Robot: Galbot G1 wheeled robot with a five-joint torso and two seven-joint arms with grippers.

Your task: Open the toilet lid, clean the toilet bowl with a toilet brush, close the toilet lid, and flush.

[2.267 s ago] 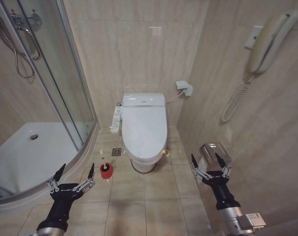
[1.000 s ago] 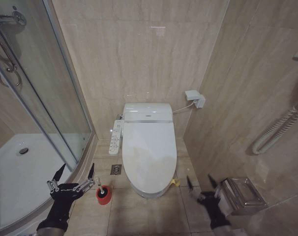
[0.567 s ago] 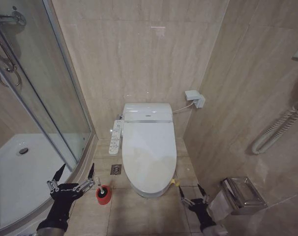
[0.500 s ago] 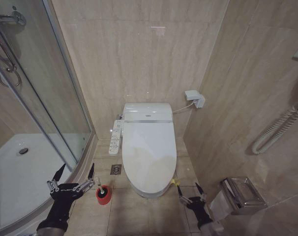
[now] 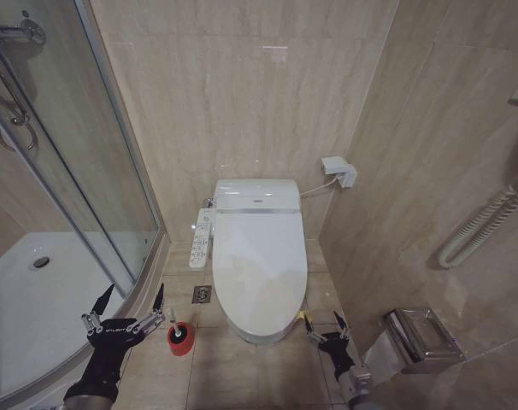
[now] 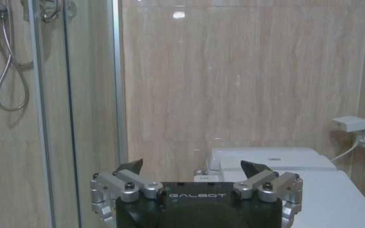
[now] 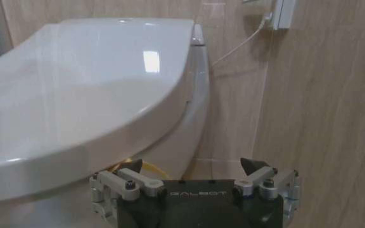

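The toilet lid (image 5: 259,260) lies flat, closed over the toilet bowl (image 5: 261,335), straight ahead of me. My right gripper (image 5: 326,330) sits low near the floor, just beside the lid's front right corner and apart from it, fingers spread and holding nothing; in my right wrist view the lid (image 7: 74,90) rises just ahead, with its yellow tag (image 7: 146,168) below its edge. My left gripper (image 5: 128,307) hangs spread and empty by the shower tray (image 5: 37,299), the toilet brush (image 5: 181,336) standing on the tiles well below it.
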